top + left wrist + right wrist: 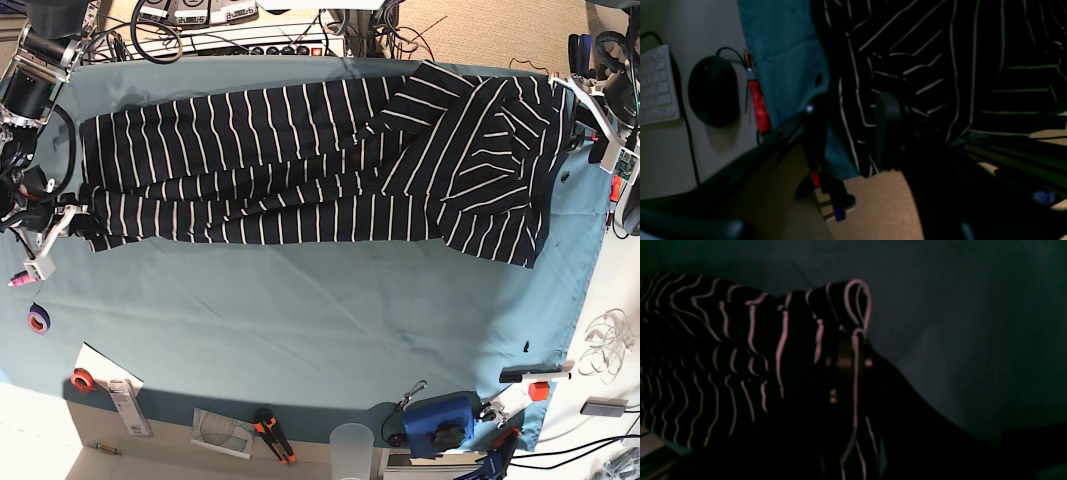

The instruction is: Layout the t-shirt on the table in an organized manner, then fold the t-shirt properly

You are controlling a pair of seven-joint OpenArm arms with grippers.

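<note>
The dark t-shirt [300, 170] with thin white stripes lies stretched along the far side of the teal table [300, 330], its right part folded over with slanted stripes. My right gripper [74, 214] is at the shirt's left corner. In the right wrist view it [848, 350] is shut on a bunched fold of the t-shirt [706, 356], over the table cloth [957, 306]. My left gripper [582, 112] is at the shirt's right edge. Its fingers [887, 133] stand apart, with the striped t-shirt [923, 50] edge lying below them by the table [783, 50] edge.
A red-handled screwdriver [758, 106], a black mouse [713, 91] and a keyboard [655, 86] lie past the right edge. Along the near edge are tape rolls [82, 380], a cutter [272, 435], a plastic cup [352, 445] and a blue device [440, 420].
</note>
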